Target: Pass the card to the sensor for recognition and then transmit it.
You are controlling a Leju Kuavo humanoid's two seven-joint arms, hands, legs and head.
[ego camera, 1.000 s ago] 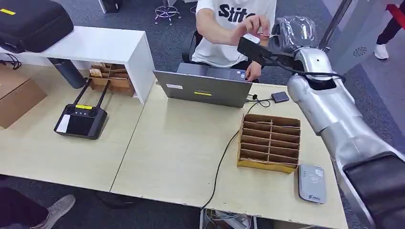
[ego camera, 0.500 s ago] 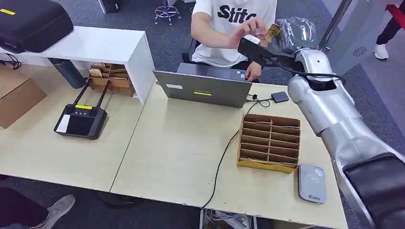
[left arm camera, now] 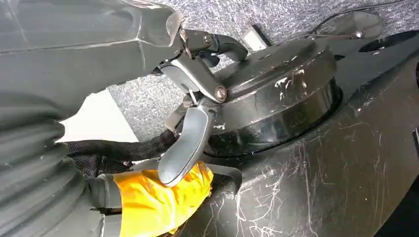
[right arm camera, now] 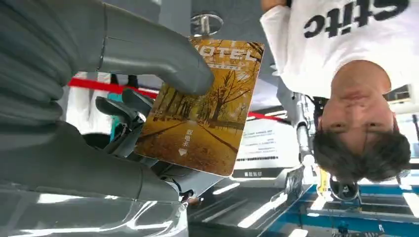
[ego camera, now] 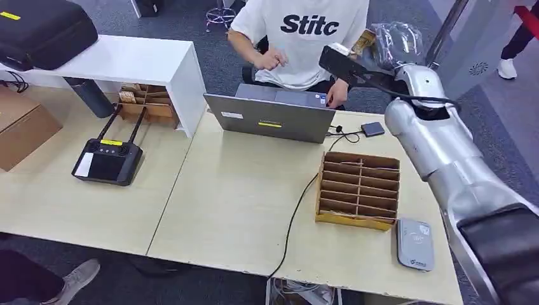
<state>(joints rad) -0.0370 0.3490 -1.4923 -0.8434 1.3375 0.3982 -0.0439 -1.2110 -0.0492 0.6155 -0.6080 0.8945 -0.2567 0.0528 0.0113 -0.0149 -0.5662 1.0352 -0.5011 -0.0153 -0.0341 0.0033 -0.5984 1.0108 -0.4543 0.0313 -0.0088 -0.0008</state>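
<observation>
While the right hand (right arm camera: 123, 98) pinches it, the card (right arm camera: 202, 106) stands lengthwise across the fingers (right arm camera: 163, 61).

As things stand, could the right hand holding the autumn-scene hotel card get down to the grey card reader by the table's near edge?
Probably yes. The right hand holds the hotel card high beyond the laptop; the grey card reader lies uncovered beside the cardboard divider box, nothing over it.

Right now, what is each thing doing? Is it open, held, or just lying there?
Card: held up by the right hand, thumb pressed on its face.
Laptop: open, lid toward the robot.
Sorter box: on the table, slots look empty.
Sensor: flat on the table, nothing on it.
Controller: lying on the table, antennas up.
Person's hand: off the card.
</observation>
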